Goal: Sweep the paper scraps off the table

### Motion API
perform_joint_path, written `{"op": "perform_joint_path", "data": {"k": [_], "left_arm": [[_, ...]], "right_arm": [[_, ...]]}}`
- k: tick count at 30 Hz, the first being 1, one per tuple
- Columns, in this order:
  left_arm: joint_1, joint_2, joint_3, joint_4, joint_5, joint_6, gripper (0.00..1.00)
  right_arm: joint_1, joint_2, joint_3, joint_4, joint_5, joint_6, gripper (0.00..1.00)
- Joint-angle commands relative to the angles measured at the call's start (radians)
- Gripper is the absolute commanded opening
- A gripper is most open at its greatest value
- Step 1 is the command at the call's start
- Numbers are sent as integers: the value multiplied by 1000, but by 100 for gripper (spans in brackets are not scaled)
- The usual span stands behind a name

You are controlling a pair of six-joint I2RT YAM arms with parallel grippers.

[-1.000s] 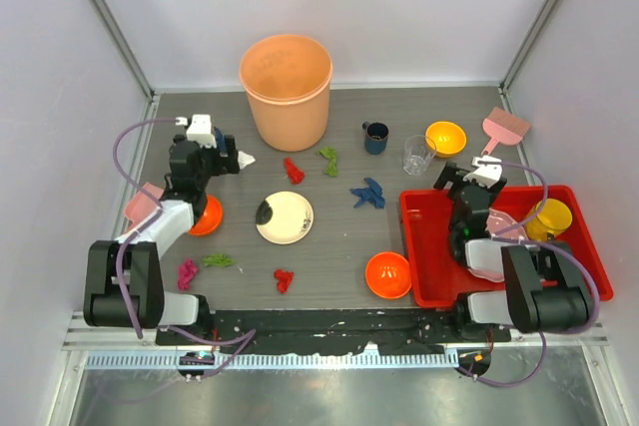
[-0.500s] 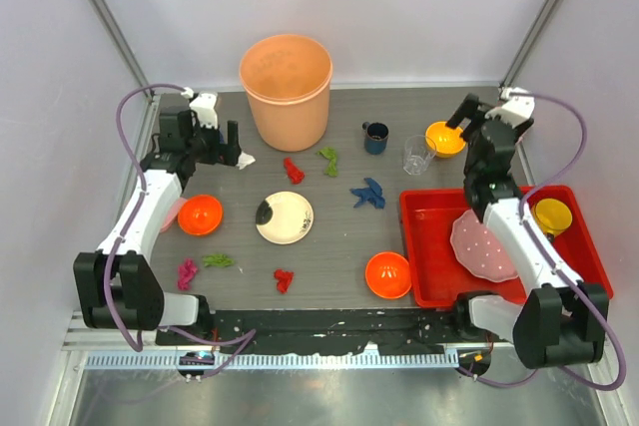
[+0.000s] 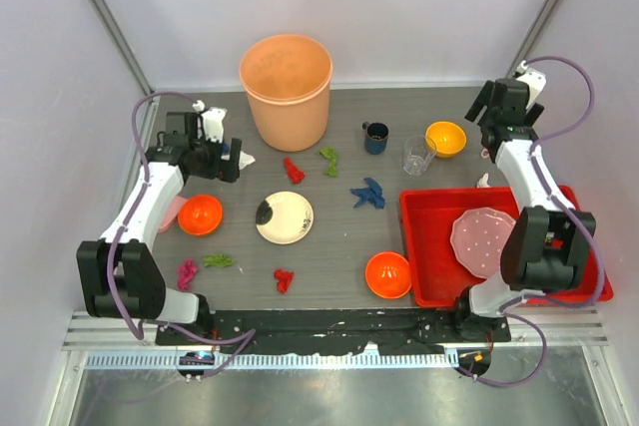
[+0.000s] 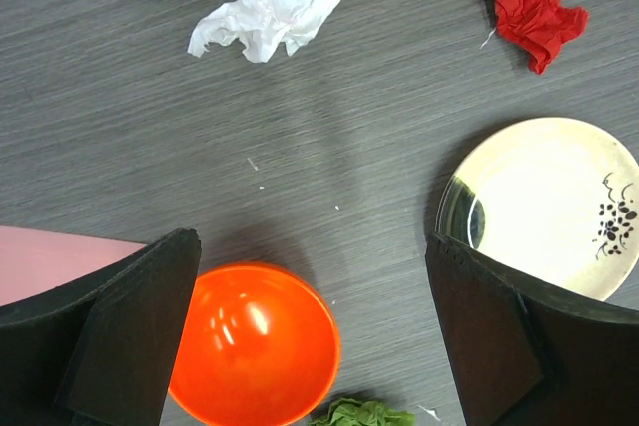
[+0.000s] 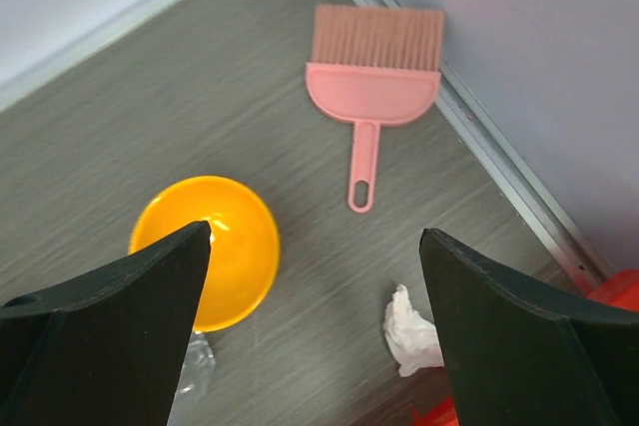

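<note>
Paper scraps [image 3: 293,169] litter the table [image 3: 329,238], one apparently near its edge.

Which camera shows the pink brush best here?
Right wrist: the pink brush lies whole and unobstructed, bristles and handle clear. In the top view the right arm hides it; the left wrist view misses it.

My left arm [image 3: 148,202] is extended forward on its own side, wrist pitched down; the left gripper [image 4: 310,241] has its jaws wide apart, nothing between them. My right arm [image 3: 529,177] is stretched far forward; the right gripper [image 5: 315,233] points more forward than down, jaws spread, empty.
</note>
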Motion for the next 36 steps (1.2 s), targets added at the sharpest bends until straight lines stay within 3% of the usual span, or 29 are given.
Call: {"op": "perform_joint_path", "data": {"k": [1, 9, 15, 29, 35, 36], "left_arm": [[6, 18, 47, -43, -10, 20, 100], [6, 46, 73, -72, -27, 22, 100], [6, 60, 78, -69, -38, 20, 100], [6, 107, 110, -63, -44, 20, 100], [7, 115, 118, -63, -45, 19, 100], [6, 113, 121, -65, -45, 19, 100]], "right_arm": [[-77, 116, 121, -81, -76, 47, 89], [-153, 480, 424, -292, -122, 63, 71], [-153, 658, 635, -430, -93, 32, 70], [-154, 761, 626, -474, -131, -10, 69], [-171, 783, 633, -478, -175, 6, 51], [-174, 778, 621, -477, -178, 6, 41]]}}
